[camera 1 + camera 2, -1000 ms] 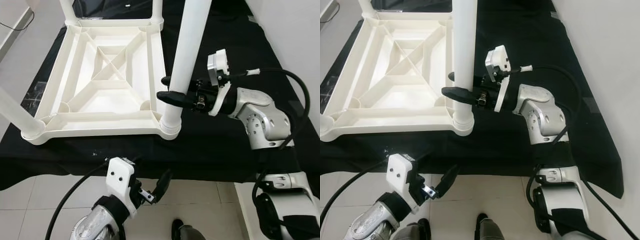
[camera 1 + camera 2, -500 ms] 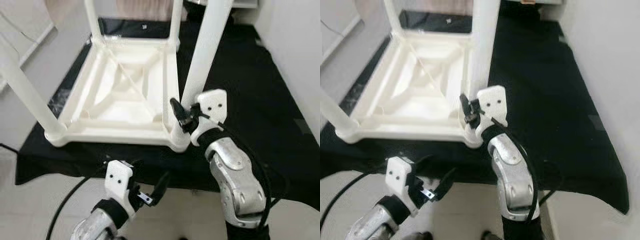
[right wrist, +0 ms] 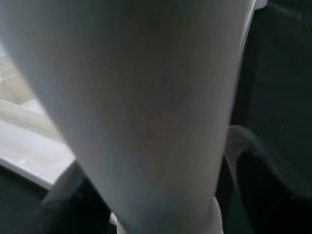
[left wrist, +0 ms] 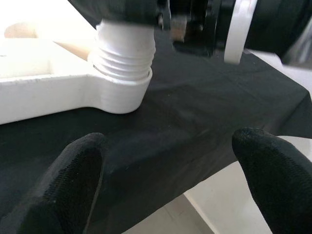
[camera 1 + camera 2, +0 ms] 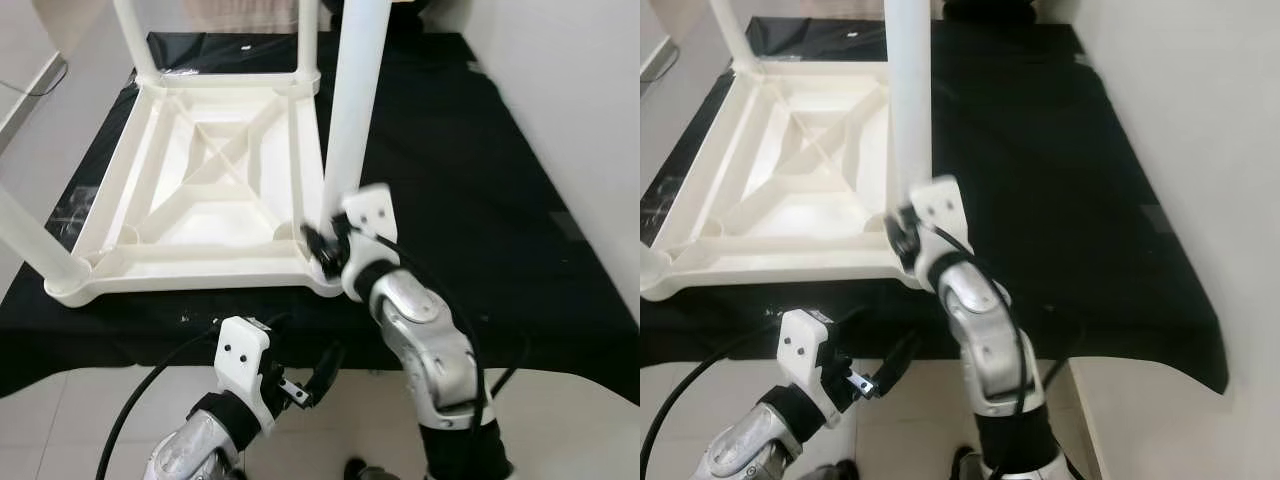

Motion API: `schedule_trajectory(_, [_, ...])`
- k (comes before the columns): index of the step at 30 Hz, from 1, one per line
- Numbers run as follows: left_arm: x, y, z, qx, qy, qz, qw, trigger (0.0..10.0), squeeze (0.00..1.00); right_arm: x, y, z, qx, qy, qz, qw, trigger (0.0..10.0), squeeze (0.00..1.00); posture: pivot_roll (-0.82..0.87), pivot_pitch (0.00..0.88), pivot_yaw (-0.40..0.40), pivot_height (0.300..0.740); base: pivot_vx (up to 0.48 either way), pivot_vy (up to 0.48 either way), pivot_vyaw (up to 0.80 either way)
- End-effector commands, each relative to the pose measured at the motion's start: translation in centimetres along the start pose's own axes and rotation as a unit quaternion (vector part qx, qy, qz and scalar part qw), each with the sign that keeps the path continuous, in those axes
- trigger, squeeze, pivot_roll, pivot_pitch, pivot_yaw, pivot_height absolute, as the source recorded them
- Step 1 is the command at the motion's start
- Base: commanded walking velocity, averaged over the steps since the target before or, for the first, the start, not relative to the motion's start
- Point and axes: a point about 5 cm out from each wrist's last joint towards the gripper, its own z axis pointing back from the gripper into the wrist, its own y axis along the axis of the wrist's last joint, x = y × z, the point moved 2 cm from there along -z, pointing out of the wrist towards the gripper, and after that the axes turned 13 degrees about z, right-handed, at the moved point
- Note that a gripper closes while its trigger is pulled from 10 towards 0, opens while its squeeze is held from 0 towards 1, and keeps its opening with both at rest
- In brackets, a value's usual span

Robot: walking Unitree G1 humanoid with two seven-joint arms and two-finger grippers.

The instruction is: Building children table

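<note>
Fingers, left gripper (image 5: 305,378): two black fingers (image 4: 78,170) spread apart with nothing between them, hovering at the near edge of the cloth, above the tiled floor (image 5: 60,410).
Fingers, right gripper (image 5: 322,250): set at the base of the near right leg (image 5: 352,110), one on either side of it; whether they press on the leg or stand slack cannot be told, as the wrist view is blurred and the leg fills it close up.
Right arm (image 5: 425,350): silver, rising from the near edge up to the table corner, white wrist housing just beside the leg.
Table (image 5: 200,170): white plastic children's table lying upside down on the black cloth (image 5: 450,170); underside shows a square frame with diagonal ribs crossing at the centre.
Near right socket (image 4: 124,63): ribbed, threaded collar at the table's corner, with the leg standing upright in it.
Near left leg (image 5: 30,240): white tube seated in its corner, leaning out toward the left.
Far legs (image 5: 135,35): two white tubes upright at the rear corners.
Wall (image 5: 570,120): plain white, along the right of the cloth.
</note>
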Motion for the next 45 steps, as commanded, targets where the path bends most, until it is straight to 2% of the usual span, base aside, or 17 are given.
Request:
schedule_trajectory(1, [0.1, -0.4, 0.1, -0.005, -0.005, 0.008, 1.000, 10.0, 0.00, 0.1, 2.5, -0.2, 0.075, 0.076, -0.011, 0.994, 10.0, 1.00, 0.08, 0.283, -0.046, 0.740, 0.000, 0.000, 0.00])
schedule_trajectory(3, [0.1, -0.4, 0.1, -0.005, -0.005, 0.008, 1.000, 10.0, 0.00, 0.5, 3.1, -0.2, 0.093, 0.101, -0.004, 0.990, 10.0, 1.00, 0.08, 0.284, -0.047, 0.740, 0.000, 0.000, 0.00])
schedule_trajectory(4, [0.1, -0.4, 0.1, -0.004, -0.005, 0.008, 1.000, 10.0, 0.00, 1.0, 3.8, -0.1, 0.114, 0.153, 0.000, 0.982, 10.0, 0.54, 0.08, 0.284, -0.047, 0.740, 0.000, 0.000, 0.00])
schedule_trajectory(5, [0.1, -0.4, 0.1, -0.004, -0.005, 0.008, 1.000, 10.0, 0.00, 1.0, 3.8, -0.1, 0.114, 0.153, 0.000, 0.982, 10.0, 0.54, 0.08, 0.284, -0.047, 0.740, 0.000, 0.000, 0.00])
schedule_trajectory(6, [0.1, -0.4, 0.1, -0.004, -0.004, 0.008, 1.000, 10.0, 0.00, 1.3, 4.1, -0.1, 0.122, 0.179, 0.011, 0.976, 10.0, 0.00, 0.09, 0.284, -0.049, 0.740, 0.000, 0.000, 0.00])
schedule_trajectory(9, [0.1, -0.4, 0.0, -0.004, -0.004, 0.008, 1.000, 10.0, 0.00, 1.4, 4.5, 0.1, 0.135, 0.222, 0.030, 0.965, 10.0, 0.00, 0.09, 0.286, -0.052, 0.740, 0.000, 0.000, 0.00])
schedule_trajectory(10, [0.2, -0.4, 0.0, -0.003, -0.004, 0.008, 1.000, 10.0, 0.00, 1.4, 4.9, 0.4, 0.151, 0.268, 0.037, 0.951, 10.0, 0.00, 0.09, 0.288, -0.054, 0.740, 0.000, 0.000, 0.00])
schedule_trajectory(14, [0.3, -0.4, 0.1, -0.003, -0.003, 0.008, 1.000, 10.0, 0.00, 1.0, 5.4, 1.1, 0.169, 0.333, 0.049, 0.926, 10.0, 0.00, 0.10, 0.293, -0.059, 0.740, 0.000, 0.000, 0.00])
schedule_trajectory(19, [0.3, -0.4, 0.2, -0.003, -0.002, 0.008, 1.000, 10.0, 0.00, 1.5, 5.7, 1.2, 0.179, 0.369, 0.042, 0.911, 10.0, 0.00, 0.10, 0.295, -0.059, 0.740, 0.000, 0.000, 0.00])
schedule_trajectory(20, [0.4, -0.4, 0.2, -0.003, -0.002, 0.008, 1.000, 10.0, 0.00, 1.8, 5.7, 1.0, 0.179, 0.370, 0.040, 0.911, 6.4, 0.00, 0.10, 0.296, -0.058, 0.740, 0.000, 0.000, 0.00])
schedule_trajectory(21, [0.4, -0.4, 0.2, -0.003, -0.003, 0.008, 1.000, 10.0, 0.00, 2.1, 5.6, 0.8, 0.180, 0.371, 0.040, 0.910, 0.0, 0.00, 0.10, 0.296, -0.058, 0.740, 0.000, 0.000, 0.00])
schedule_trajectory(36, [0.6, -0.5, 0.4, -0.006, -0.005, 0.012, 1.000, 10.0, 0.00, 3.4, 3.5, 1.4, 0.143, 0.379, 0.058, 0.912, 0.0, 0.00, 0.10, 0.301, -0.052, 0.740, 0.000, 0.000, 0.00])
schedule_trajectory(40, [0.6, -0.6, 0.4, -0.006, -0.005, 0.014, 1.000, 10.0, 0.00, 3.1, 0.2, 1.9, 0.067, 0.319, 0.036, 0.945, 0.0, 0.00, 0.09, 0.293, -0.059, 0.740, 0.000, 0.000, 0.00])
schedule_trajectory(42, [0.6, -0.6, 0.4, -0.006, -0.004, 0.014, 1.000, 10.0, 0.00, 3.0, -0.3, 1.8, 0.051, 0.303, 0.033, 0.951, 0.0, 0.00, 0.09, 0.293, -0.059, 0.740, 0.000, 0.000, 0.00])
schedule_trajectory(43, [0.6, -0.6, 0.5, -0.005, -0.003, 0.013, 1.000, 10.0, 0.00, 3.9, -3.2, 0.4, -0.058, 0.086, 0.063, 0.993, 0.0, 0.00, 0.09, 0.294, -0.059, 0.740, 0.000, 0.000, 0.00])
schedule_trajectory(44, [0.6, -0.6, 0.5, -0.005, -0.003, 0.013, 1.000, 10.0, 0.00, 3.9, -3.2, 0.4, -0.058, 0.086, 0.063, 0.993, 0.0, 0.00, 0.09, 0.294, -0.059, 0.740, 0.000, 0.000, 0.00])
schedule_trajectory(45, [0.5, -0.6, 0.5, -0.005, -0.002, 0.013, 1.000, 10.0, 0.00, 5.3, -4.8, 1.1, -0.126, -0.078, 0.083, 0.986, 0.0, 0.00, 0.08, 0.294, -0.057, 0.740, 0.000, 0.000, 0.00])
